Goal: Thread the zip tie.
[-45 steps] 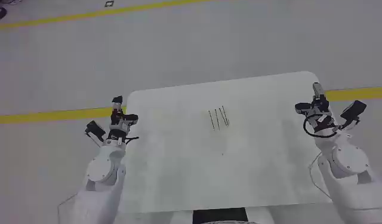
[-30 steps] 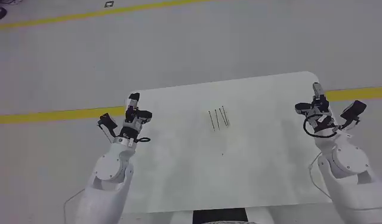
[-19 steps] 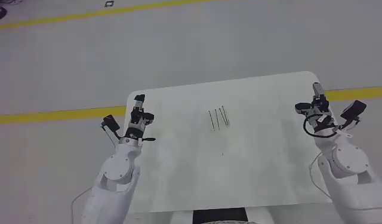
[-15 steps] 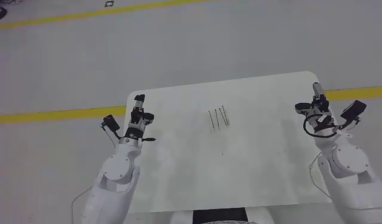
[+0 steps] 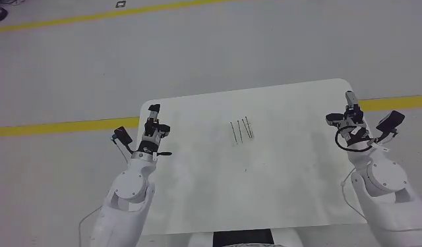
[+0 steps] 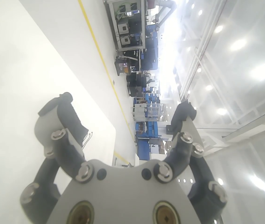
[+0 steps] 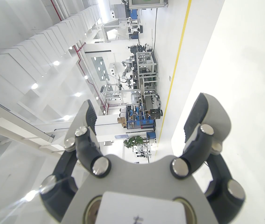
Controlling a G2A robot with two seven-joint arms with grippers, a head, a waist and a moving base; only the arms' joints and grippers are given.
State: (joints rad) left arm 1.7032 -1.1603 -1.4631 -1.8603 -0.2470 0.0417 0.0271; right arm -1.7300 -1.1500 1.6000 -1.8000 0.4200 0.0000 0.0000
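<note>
Left gripper (image 6: 125, 103) and right gripper (image 7: 145, 103) both spread wide and empty

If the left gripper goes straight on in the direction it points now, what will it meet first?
Probably nothing: the left gripper points past the far left corner of the table toward open floor. The zip ties lie aside, at the table's middle. Its height is hard to judge.

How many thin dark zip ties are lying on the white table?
3, side by side near the middle of the table: left tie, middle tie, right tie. The right one may be two lying close.
</note>
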